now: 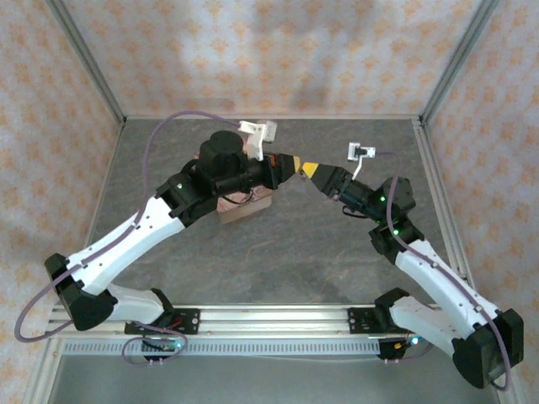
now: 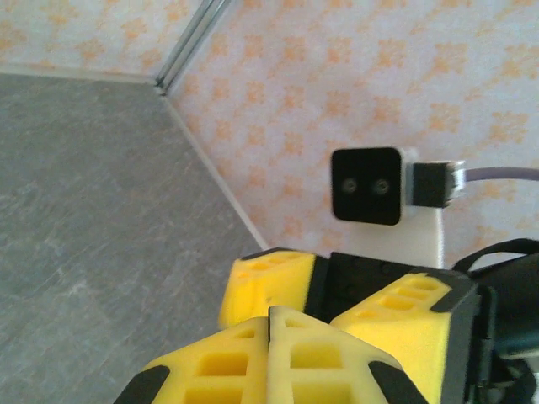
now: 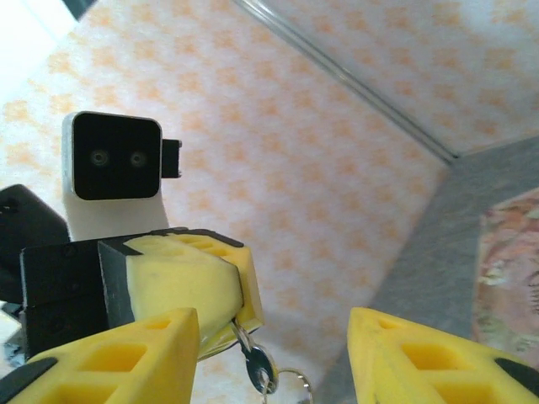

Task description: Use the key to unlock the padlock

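Over the table's (image 1: 286, 252) middle, left gripper (image 2: 269, 341) pinches the key (image 3: 255, 368); right gripper (image 1: 315, 171) stands partly open facing it

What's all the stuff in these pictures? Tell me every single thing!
Small silver metal key: one, silver, pinched in the left end effector, hanging below its tips.
Thin silver wire ring: one, silver, dangling beside the key.
Pink-red floral rectangular box: one, pink-red, on the table under the left arm.
Table: one, grey, beneath everything.
Orange-flowered walls: three, cream and orange, around the table.
Left end effector: one, yellow fingers, shut on the key.
Right end effector: one, yellow fingers, open, facing the left one.
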